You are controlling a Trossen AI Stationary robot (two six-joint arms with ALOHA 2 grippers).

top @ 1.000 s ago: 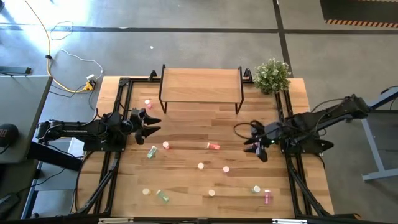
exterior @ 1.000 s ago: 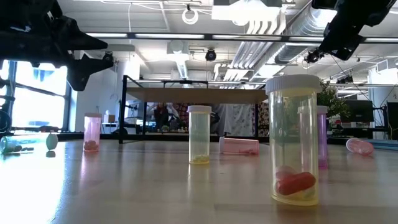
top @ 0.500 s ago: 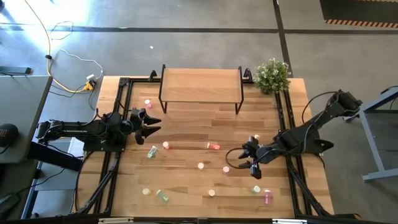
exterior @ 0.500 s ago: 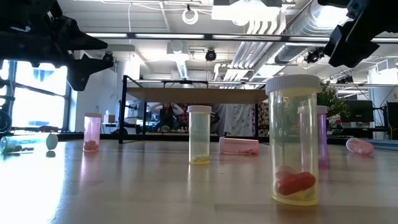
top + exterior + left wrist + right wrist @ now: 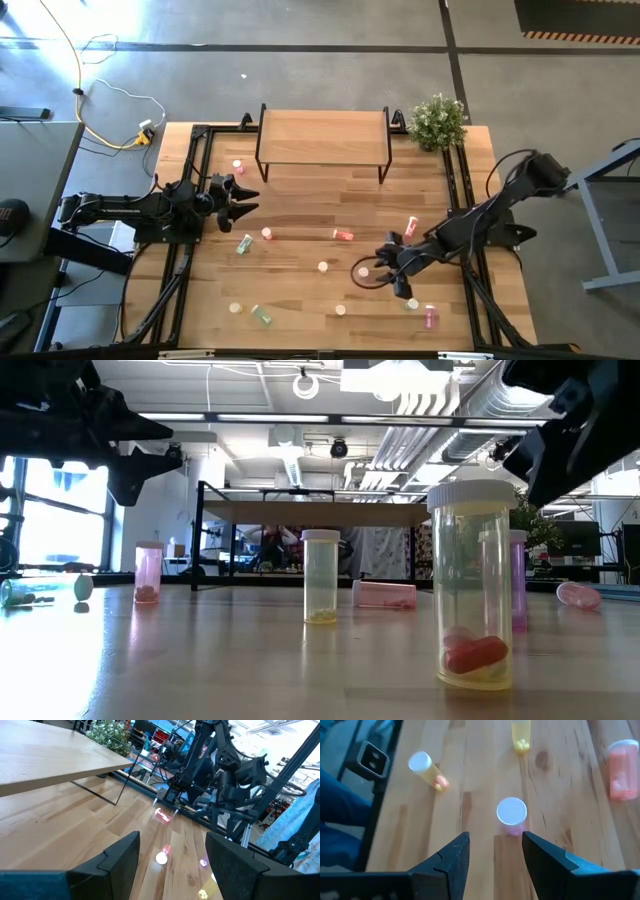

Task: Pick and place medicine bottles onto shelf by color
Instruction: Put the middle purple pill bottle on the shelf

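Observation:
Small medicine bottles lie and stand scattered over the wooden table. The shelf [image 5: 323,135] stands at the far middle with nothing on it. My right gripper [image 5: 392,270] is open and low over the near right part of the table. In the right wrist view [image 5: 495,865] its fingers stand just short of an upright pink bottle with a white cap [image 5: 511,815], which also shows in the high view [image 5: 365,270]. My left gripper [image 5: 245,200] is open and empty at the left, above the table; its fingers also show in the left wrist view [image 5: 172,865].
Near the right gripper are a lying red bottle [image 5: 412,228], a green one [image 5: 412,303] and a pink one [image 5: 431,317]. A yellow bottle [image 5: 323,267] and a lying red one [image 5: 343,235] are mid-table. A potted plant [image 5: 438,122] stands far right.
My right gripper has moved toward the table's near edge and left, toward the upright pink bottle, staying open. The lying red bottle it was over now shows behind it. The bottles have not moved.

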